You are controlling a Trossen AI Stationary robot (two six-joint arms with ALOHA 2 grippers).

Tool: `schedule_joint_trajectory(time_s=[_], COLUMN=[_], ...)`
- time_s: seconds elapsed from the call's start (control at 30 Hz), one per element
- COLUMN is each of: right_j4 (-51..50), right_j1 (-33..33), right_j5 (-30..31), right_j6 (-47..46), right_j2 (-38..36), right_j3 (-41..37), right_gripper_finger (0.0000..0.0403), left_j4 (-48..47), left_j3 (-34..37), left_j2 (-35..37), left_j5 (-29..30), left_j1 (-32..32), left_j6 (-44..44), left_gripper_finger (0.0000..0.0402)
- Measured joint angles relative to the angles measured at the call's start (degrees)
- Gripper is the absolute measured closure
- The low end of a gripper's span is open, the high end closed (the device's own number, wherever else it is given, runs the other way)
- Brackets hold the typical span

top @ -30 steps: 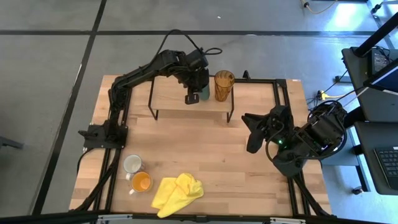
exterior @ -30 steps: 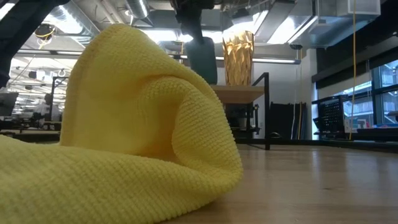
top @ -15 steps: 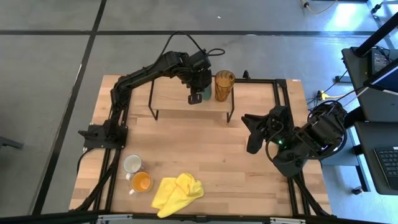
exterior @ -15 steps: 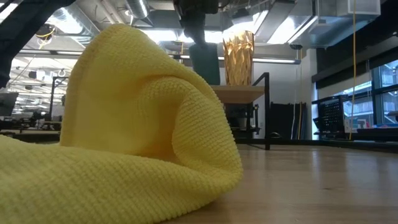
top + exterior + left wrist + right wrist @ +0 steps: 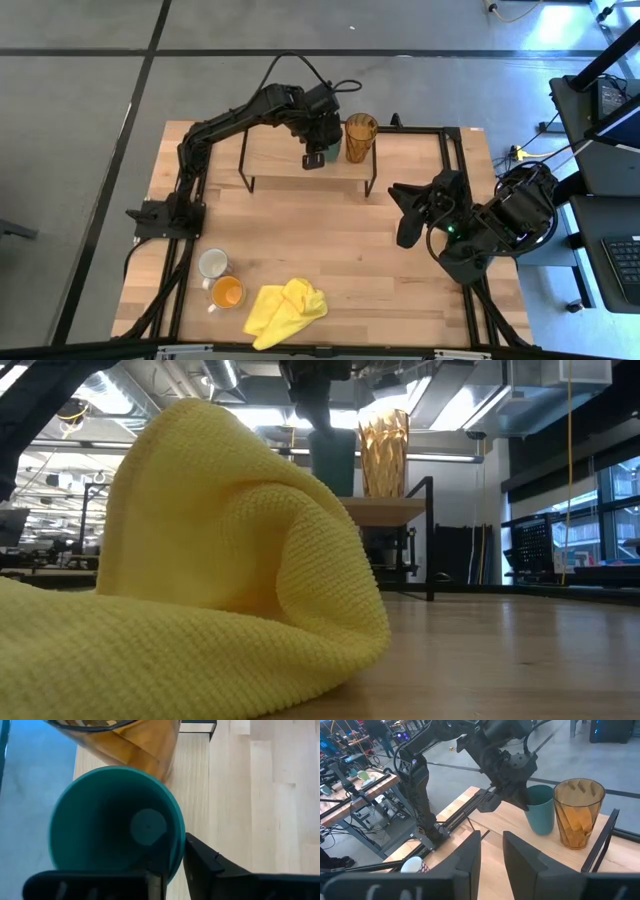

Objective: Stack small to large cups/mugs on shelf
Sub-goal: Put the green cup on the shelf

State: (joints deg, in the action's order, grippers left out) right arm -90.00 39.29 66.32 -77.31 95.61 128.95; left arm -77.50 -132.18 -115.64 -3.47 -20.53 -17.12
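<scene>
The dark green cup point(image 5: 329, 151) stands upright over the light-wood shelf point(image 5: 275, 157), close beside the tall amber tumbler point(image 5: 360, 136), which stands on the shelf's right end. My left gripper point(image 5: 314, 157) is opening at the cup's rim. The cup also shows in the low view point(image 5: 332, 462) and the right wrist view point(image 5: 541, 810). The white-grey mug point(image 5: 212, 263) and the orange mug point(image 5: 227, 293) stand on the table near its front left. My right gripper point(image 5: 405, 216) is open and empty above the table's right part. My left gripper is at the green cup's rim point(image 5: 175, 862), on the side away from the tumbler, with one finger inside the cup and one finger point(image 5: 207, 865) outside. The fingers come from above, pointing down. The cup is upright; whether its base rests on the shelf I cannot tell.
A crumpled yellow cloth point(image 5: 286, 309) lies near the table's front edge and fills much of the low view point(image 5: 200, 560). The shelf's left half point(image 5: 265, 150) is bare board. The shelf's black legs point(image 5: 372, 182) stand on the table.
My left gripper has gone a little down and toward the amber tumbler with the green cup, which has stayed upright and now stands closer to the tumbler and lower over the shelf.
</scene>
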Motion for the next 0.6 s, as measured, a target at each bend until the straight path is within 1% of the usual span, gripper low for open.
schedule_joint_trajectory(time_s=[0.1, 0.23, 0.6], right_j4=[0.0, 0.0, -0.02], right_j1=[0.0, 0.0, 0.0], right_j5=[0.0, 0.0, -0.19], right_j6=[0.1, 0.24, 0.26], right_j2=[0.0, 0.0, 0.0], right_j3=[0.0, 0.0, 0.0], right_gripper_finger=[0.032, 0.032, 0.032], left_j4=[0.15, 0.88, 1.45], left_j3=[0.0, 0.0, -0.02], left_j2=[0.03, 0.08, 2.58], left_j5=[0.22, 2.24, 2.39], left_j1=[-0.01, -0.01, 0.63], left_j6=[0.02, 0.02, 0.65], left_gripper_finger=[0.0351, 0.0352, 0.0348])
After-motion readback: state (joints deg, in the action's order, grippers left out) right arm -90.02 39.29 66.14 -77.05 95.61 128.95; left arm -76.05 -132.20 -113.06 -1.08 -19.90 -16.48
